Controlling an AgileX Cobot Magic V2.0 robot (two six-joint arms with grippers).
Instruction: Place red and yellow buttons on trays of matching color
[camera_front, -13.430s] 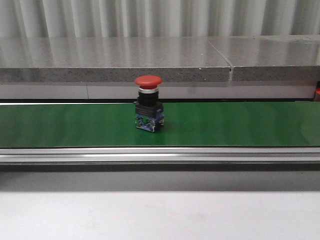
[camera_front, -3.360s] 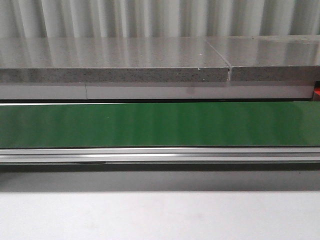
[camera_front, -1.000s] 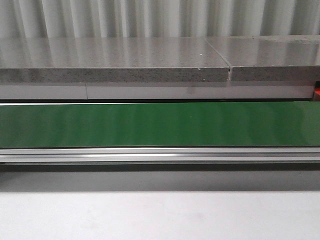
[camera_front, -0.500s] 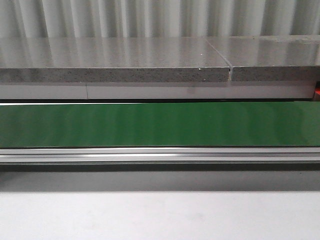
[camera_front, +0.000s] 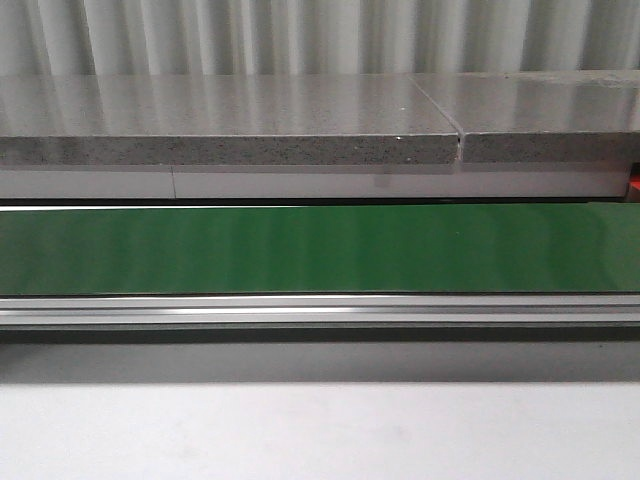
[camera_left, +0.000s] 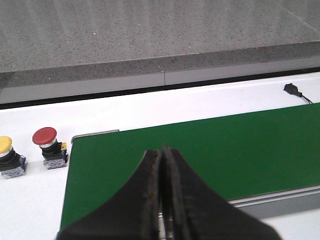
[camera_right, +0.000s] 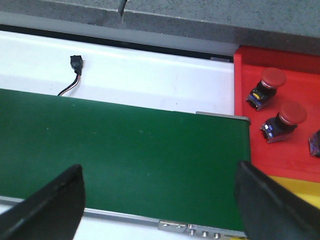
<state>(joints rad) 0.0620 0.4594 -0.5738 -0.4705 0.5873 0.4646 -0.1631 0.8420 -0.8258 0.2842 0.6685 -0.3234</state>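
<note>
Two grippers, both empty: left gripper (camera_left: 162, 200) jaws clenched together, right gripper (camera_right: 160, 200) jaws spread wide over the smooth green belt (camera_right: 125, 155). Waiting beside the belt's end on the white table (camera_left: 30, 205) are a mushroom-capped red button (camera_left: 48, 147) and yellow button (camera_left: 7, 156). Two red buttons (camera_right: 280, 110) stand upright on the glossy red tray (camera_right: 250, 150), with part of a third in view. Risk, in my judgement: top-heavy buttons toppling in transit.
</note>
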